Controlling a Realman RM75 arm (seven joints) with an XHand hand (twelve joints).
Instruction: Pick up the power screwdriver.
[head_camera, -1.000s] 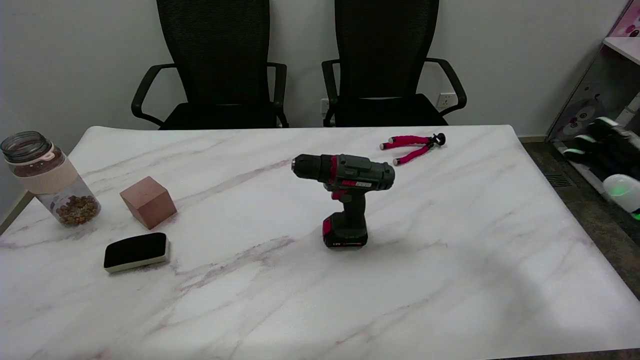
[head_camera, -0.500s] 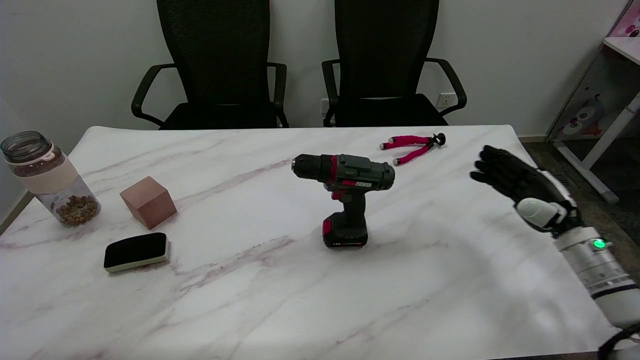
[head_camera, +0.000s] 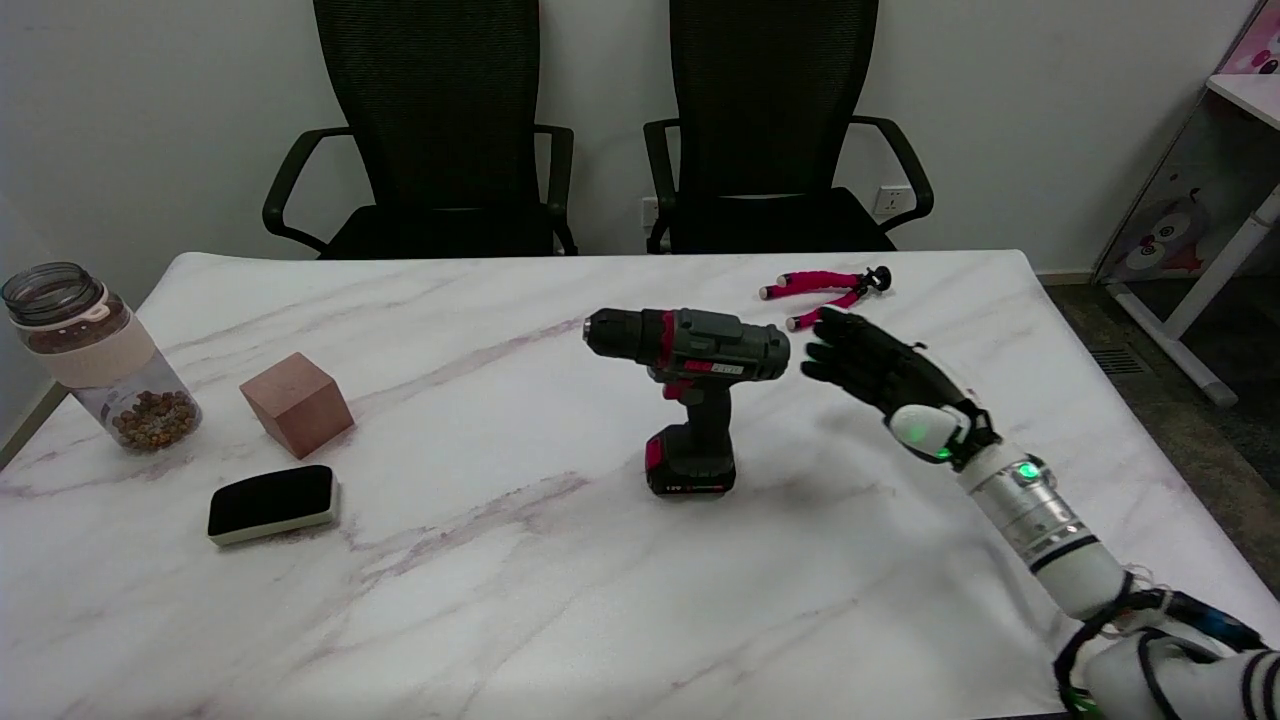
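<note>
One jar (head_camera: 95, 357) at the table's (head_camera: 560, 600) left edge, brown bits heaped in its bottom.
The power screwdriver (head_camera: 690, 392) stands upright on its battery base mid-table, its body level, long axis running left to right, chuck pointing left. The right hand (head_camera: 880, 375) hovers just right of its rear end, fingers spread, holding nothing and not touching it.
</note>
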